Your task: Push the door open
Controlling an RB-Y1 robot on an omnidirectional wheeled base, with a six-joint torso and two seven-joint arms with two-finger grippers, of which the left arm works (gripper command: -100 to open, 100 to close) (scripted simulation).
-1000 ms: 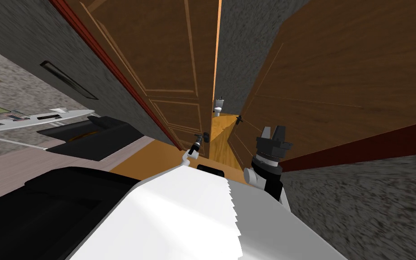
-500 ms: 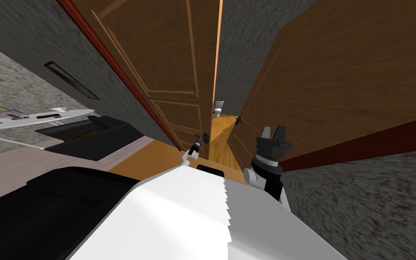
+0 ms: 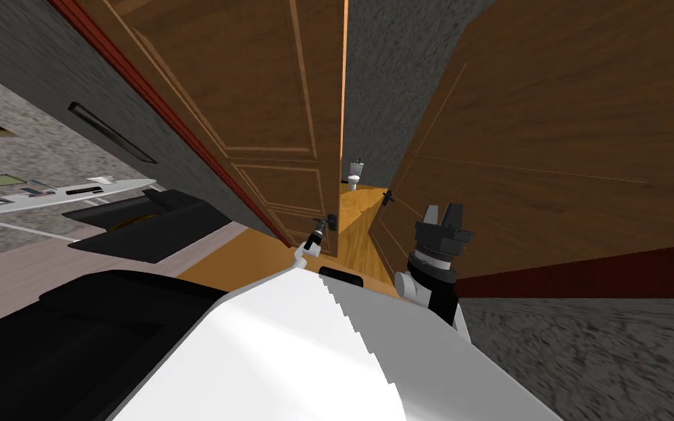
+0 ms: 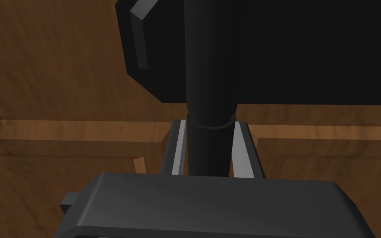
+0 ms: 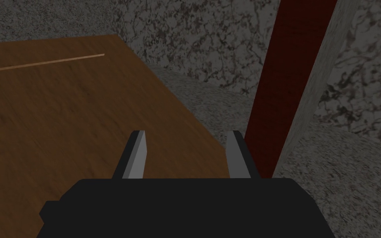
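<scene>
A brown panelled door leaf (image 3: 270,110) stands ajar in front of me, with a black lever handle (image 3: 330,221) near its free edge. My left gripper (image 3: 321,232) is shut on that handle. In the left wrist view the black handle (image 4: 210,82) runs between the fingers (image 4: 179,146), which press its sides, and the brown door (image 4: 41,82) lies behind. A second brown door leaf (image 3: 547,131) with its own small black handle (image 3: 387,196) is angled to the right. My right gripper (image 3: 443,216) stands open beside it, touching nothing; in its own view the right gripper (image 5: 185,153) faces that leaf (image 5: 61,124).
Through the narrow gap between the leaves I see an orange floor (image 3: 354,215) and a white toilet (image 3: 355,172). A dark red door frame (image 5: 289,74) and grey speckled walls flank the opening. Black furniture (image 3: 145,223) and a white shelf (image 3: 58,191) stand to my left.
The whole head view has shifted and the doors loom a little larger, so I have moved slightly. The gap between the leaves looks a touch wider. Both grippers hold as before.
</scene>
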